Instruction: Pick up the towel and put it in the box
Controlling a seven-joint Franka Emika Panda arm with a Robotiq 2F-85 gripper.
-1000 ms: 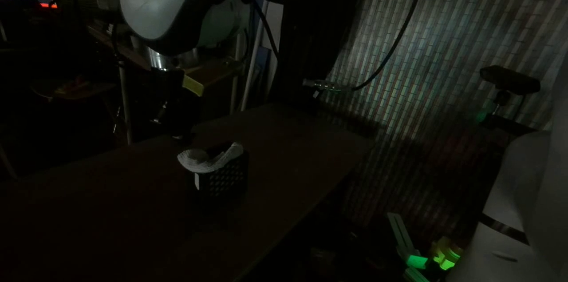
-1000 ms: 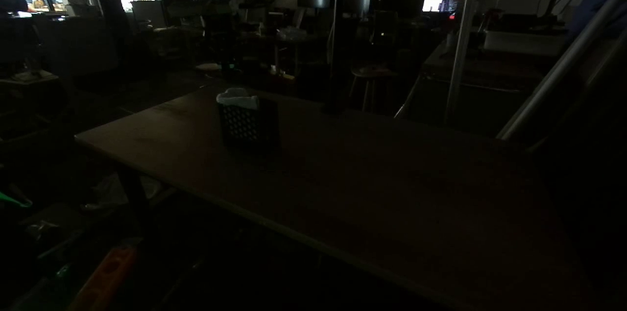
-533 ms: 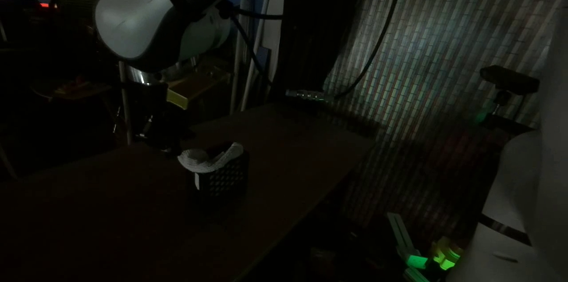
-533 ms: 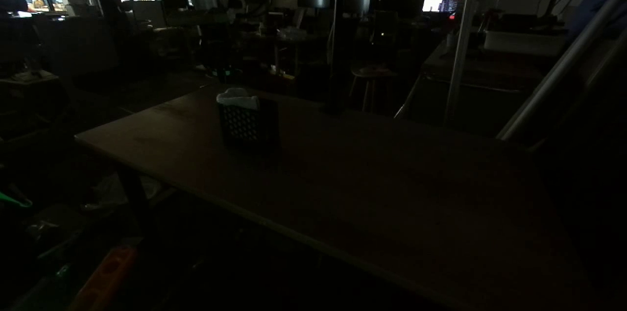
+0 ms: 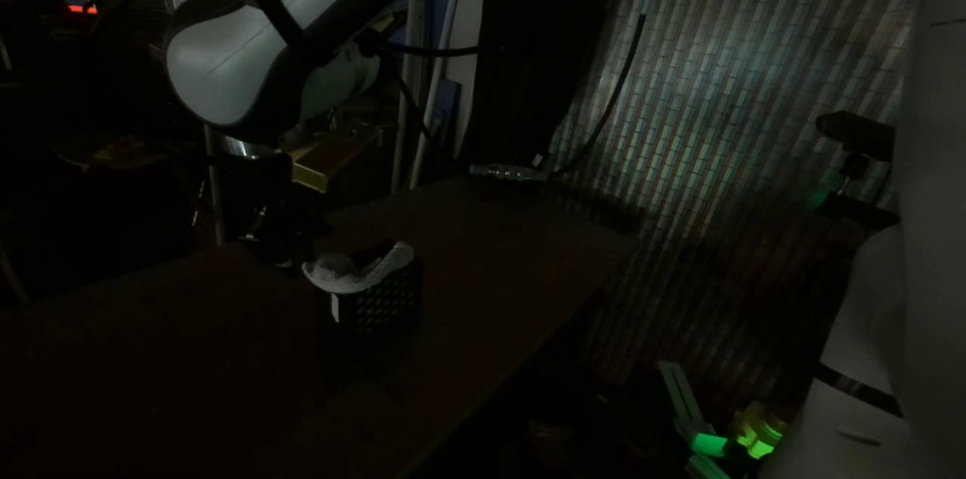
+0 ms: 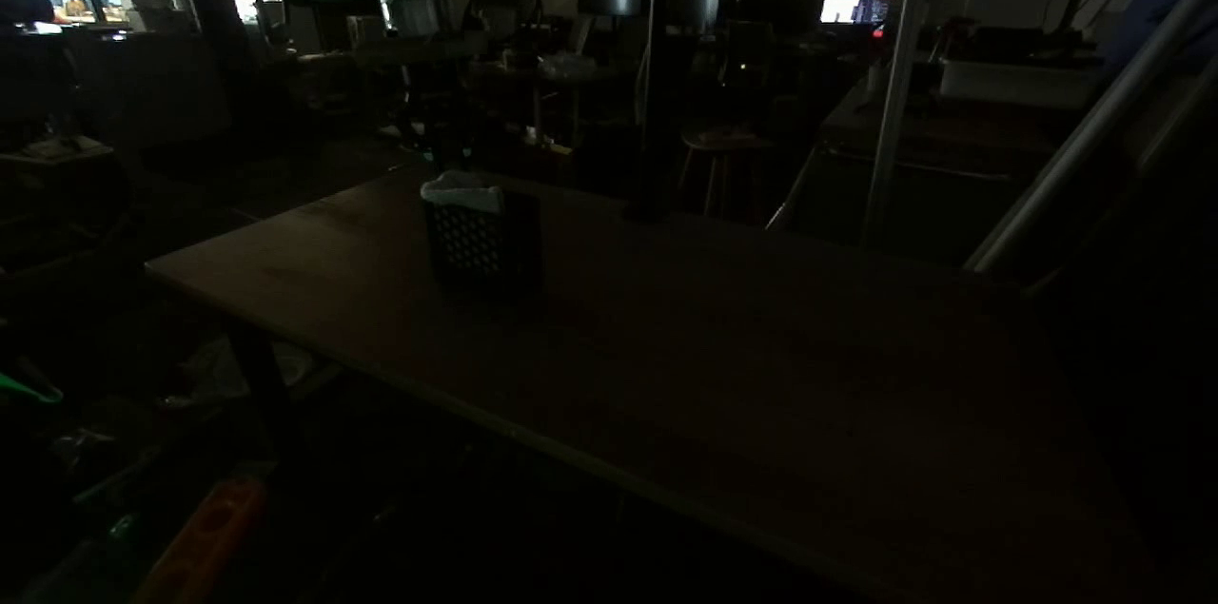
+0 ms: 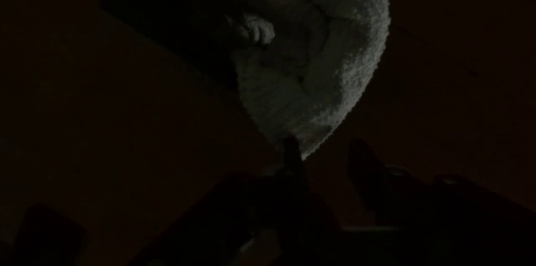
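Note:
The pale towel [image 5: 347, 280] is bunched in the dark box [image 5: 381, 305], with part of it folded over the rim. Both exterior views show the towel [image 6: 466, 195] standing above the box's [image 6: 485, 243] perforated side. My gripper [image 5: 287, 256] is low beside the towel in an exterior view, mostly lost in the dark. In the wrist view my gripper [image 7: 324, 140] is open, a gap between its fingers [image 7: 293, 153]. The left fingertip overlaps the towel's [image 7: 289, 90] pointed corner; whether they touch I cannot tell. Nothing is held. The box [image 7: 146, 14] is a black shape there.
Box and towel rest on a dark wooden table [image 6: 714, 347]. Its edge [image 6: 533, 438] runs across an exterior view. A camera on a stand [image 5: 864, 136] is at the side, and metal poles [image 6: 899, 90] and a stool [image 6: 718, 140] stand behind the table.
The arm has come down and shifted left in an exterior view, bringing the gripper low beside the towel. The towel and box have stayed where they were.

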